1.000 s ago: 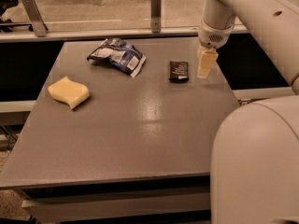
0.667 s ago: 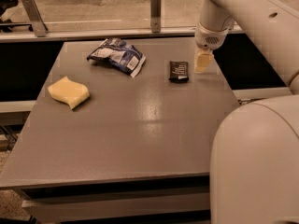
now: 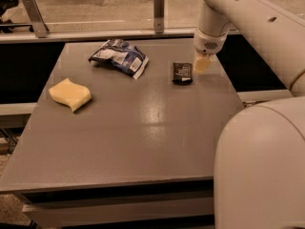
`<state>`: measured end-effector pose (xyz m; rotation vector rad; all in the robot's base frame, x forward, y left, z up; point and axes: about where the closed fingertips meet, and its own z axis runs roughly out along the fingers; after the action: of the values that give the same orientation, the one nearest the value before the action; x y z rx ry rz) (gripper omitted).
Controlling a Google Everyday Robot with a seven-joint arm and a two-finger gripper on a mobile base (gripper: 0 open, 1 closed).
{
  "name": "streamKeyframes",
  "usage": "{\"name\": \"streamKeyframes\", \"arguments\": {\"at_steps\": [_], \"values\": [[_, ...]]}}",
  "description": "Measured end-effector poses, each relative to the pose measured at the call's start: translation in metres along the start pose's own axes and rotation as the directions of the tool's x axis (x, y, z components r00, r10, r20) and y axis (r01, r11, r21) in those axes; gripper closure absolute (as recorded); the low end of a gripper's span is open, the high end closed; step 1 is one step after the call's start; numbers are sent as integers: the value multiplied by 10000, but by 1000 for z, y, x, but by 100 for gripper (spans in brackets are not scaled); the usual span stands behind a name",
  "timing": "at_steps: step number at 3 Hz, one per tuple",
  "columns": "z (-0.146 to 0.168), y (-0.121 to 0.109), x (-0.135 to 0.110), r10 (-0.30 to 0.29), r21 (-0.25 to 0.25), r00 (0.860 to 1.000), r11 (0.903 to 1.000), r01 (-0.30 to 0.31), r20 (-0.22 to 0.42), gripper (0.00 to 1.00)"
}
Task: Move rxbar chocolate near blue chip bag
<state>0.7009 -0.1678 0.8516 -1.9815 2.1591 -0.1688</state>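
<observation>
The rxbar chocolate (image 3: 182, 73), a small flat dark bar with white print, lies on the grey table (image 3: 143, 137) right of centre at the back. The blue chip bag (image 3: 119, 57), crumpled dark blue foil with a white label, lies to its left, a short gap apart. My gripper (image 3: 202, 64) hangs from the white arm just right of the bar, close above the table surface, beside the bar and not holding it.
A yellow wavy sponge (image 3: 70, 94) lies at the table's left. A railing with metal posts (image 3: 158, 5) runs behind the table. My white arm and body (image 3: 259, 156) fill the right side. The table's right edge lies close to the gripper.
The gripper has moved a little left and toward the back, closer to the bar's right side. The bar, bag and sponge have not moved.
</observation>
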Motion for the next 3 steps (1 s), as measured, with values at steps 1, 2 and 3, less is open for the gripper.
{"name": "streamKeyframes", "arguments": {"at_steps": [1, 2, 3], "values": [[8, 1, -5, -88, -58, 9999, 9999, 88, 60, 100], [10, 1, -8, -137, -70, 9999, 9999, 137, 80, 100], [18, 1, -19, -318, -131, 9994, 9994, 320, 138, 100]]}}
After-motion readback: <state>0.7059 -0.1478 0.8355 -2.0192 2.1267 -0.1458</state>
